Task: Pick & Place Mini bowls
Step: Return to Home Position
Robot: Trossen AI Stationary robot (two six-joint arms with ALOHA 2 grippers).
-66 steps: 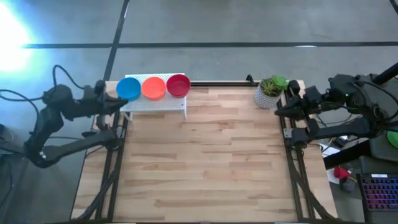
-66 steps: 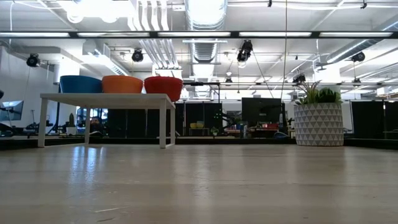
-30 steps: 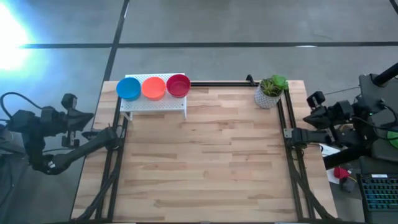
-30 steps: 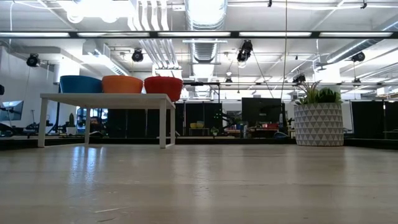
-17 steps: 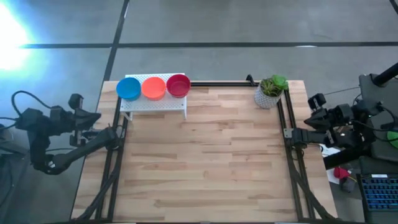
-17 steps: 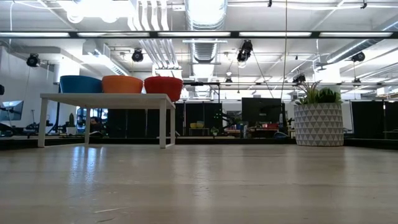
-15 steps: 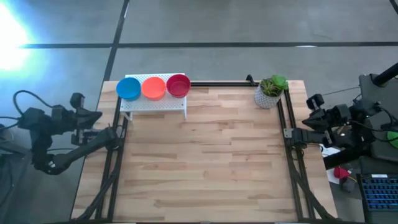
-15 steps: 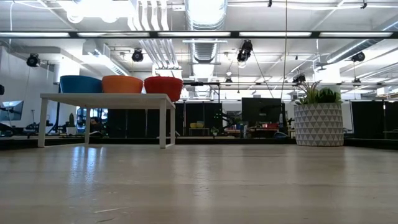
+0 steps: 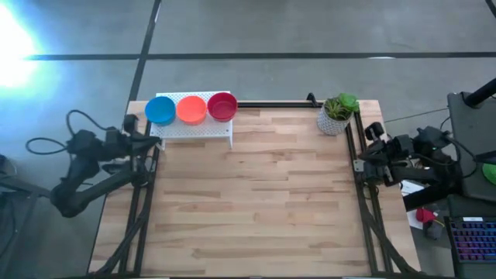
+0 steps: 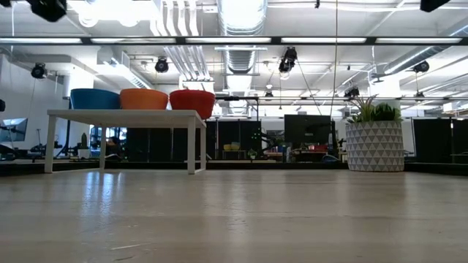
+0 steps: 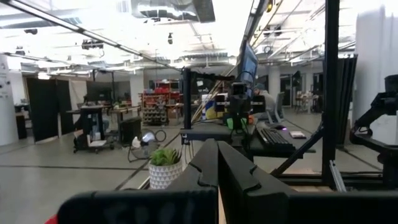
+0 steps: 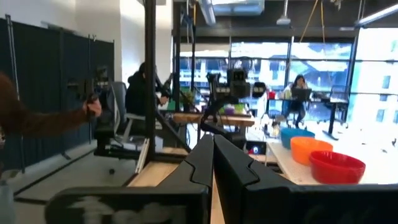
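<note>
The desk (image 9: 256, 203) is lying bare across its middle, so any risk is sitting at its edges. The left arm is hanging over the left rail, with the left fingers (image 9: 153, 140) just beside the white shelf (image 9: 194, 130). If it is swinging wide while folding home, I judge it could be clipping the shelf's corner. The right arm is reaching in at the right rail, with the right fingers (image 9: 364, 157) near the plant pot (image 9: 335, 118), and a careless sweep could be tipping it. The mini bowls are sitting in a row on the shelf top: blue bowl (image 9: 160, 110), orange bowl (image 9: 191, 109), red bowl (image 9: 222, 106). They are sitting close side by side, so one knock could be travelling along the row.

The high view is showing both arms but not the grip. Each wrist view is showing its own fingers pressed tight together, gripping nothing. The low view is giving the bowls' side profiles above the shelf, though not how many are nesting in each. The right wrist view alone is taking in a seated person (image 12: 144, 87) beyond the desk.
</note>
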